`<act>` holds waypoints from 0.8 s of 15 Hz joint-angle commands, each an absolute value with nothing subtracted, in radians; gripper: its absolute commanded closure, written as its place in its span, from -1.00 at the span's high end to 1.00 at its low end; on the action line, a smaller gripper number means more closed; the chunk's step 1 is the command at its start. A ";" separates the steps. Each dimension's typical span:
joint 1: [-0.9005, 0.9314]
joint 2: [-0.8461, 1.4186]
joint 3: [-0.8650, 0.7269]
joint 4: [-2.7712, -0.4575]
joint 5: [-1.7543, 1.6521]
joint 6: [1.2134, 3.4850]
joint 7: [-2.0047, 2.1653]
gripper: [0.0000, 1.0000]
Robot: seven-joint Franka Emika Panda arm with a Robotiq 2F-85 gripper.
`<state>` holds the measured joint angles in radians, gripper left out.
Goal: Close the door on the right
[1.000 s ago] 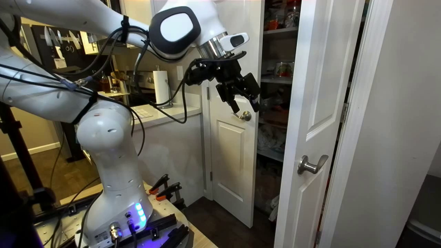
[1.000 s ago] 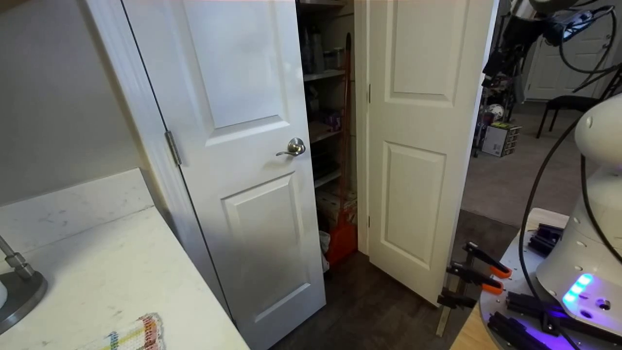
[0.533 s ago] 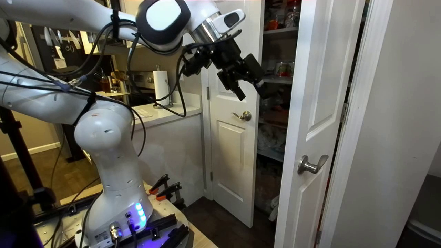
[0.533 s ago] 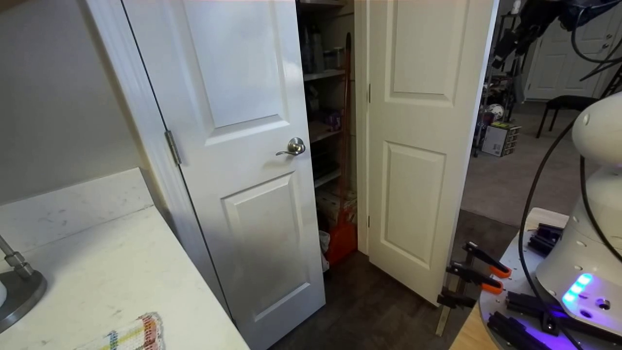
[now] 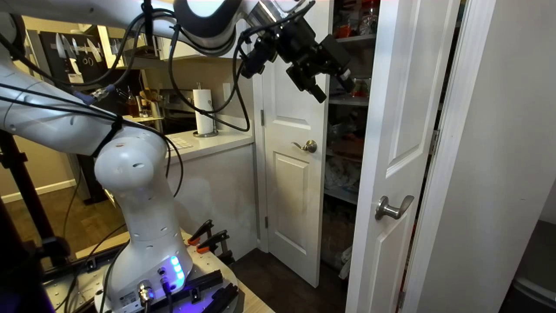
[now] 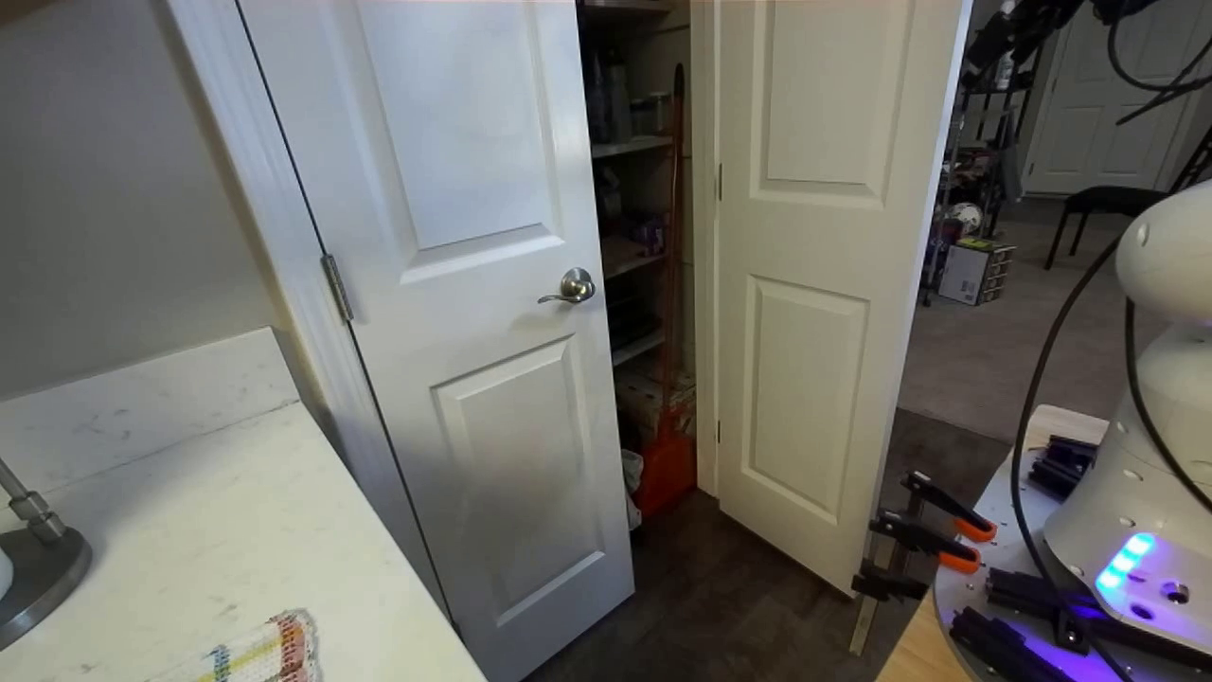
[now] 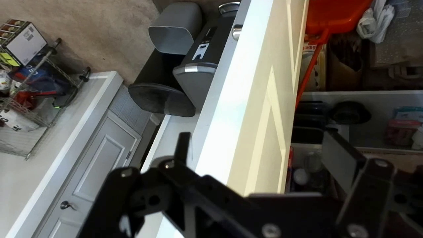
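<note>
The door on the right (image 5: 404, 130) is a tall white panelled door, standing ajar. Its silver lever handle (image 5: 393, 208) with a round base is near its left edge. The same door shows its inner face in an exterior view (image 6: 814, 284). My gripper (image 5: 333, 90) is open and empty, high in front of the gap between the doors, left of this door's edge. In the wrist view, the door's bright edge (image 7: 244, 109) runs between the spread fingers of my gripper (image 7: 262, 148). I cannot tell how far off the edge is; no contact shows. Part of the handle shows (image 7: 236, 32).
The matching left door (image 5: 293, 187) also stands ajar, its lever near its right edge. Pantry shelves (image 5: 349, 102) lie between the doors. A counter (image 5: 230, 140) with a paper towel roll (image 5: 203, 111) is at left. Clamps (image 6: 918, 535) stick out from the robot's table. Bins (image 7: 198, 69) stand beyond the door.
My gripper has risen and moved right in an exterior view, from near the left door's lever to high by the shelves. It stays open. Neither door has moved.
</note>
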<state>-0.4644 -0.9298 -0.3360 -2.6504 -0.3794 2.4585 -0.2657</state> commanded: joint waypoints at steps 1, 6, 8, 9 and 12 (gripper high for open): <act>-0.445 -0.854 -0.339 -2.595 -0.375 2.508 -0.240 1.00; -0.416 -0.825 -0.324 -2.527 -0.365 2.513 -0.244 1.00; -0.383 -0.833 -0.317 -2.518 -0.353 2.507 -0.254 1.00; -0.355 -0.842 -0.318 -2.513 -0.337 2.495 -0.264 1.00; -0.262 -0.877 -0.307 -2.523 -0.287 2.473 -0.289 1.00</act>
<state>-0.3339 -0.8586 -0.3184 -2.5268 -0.3397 2.4960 -0.2632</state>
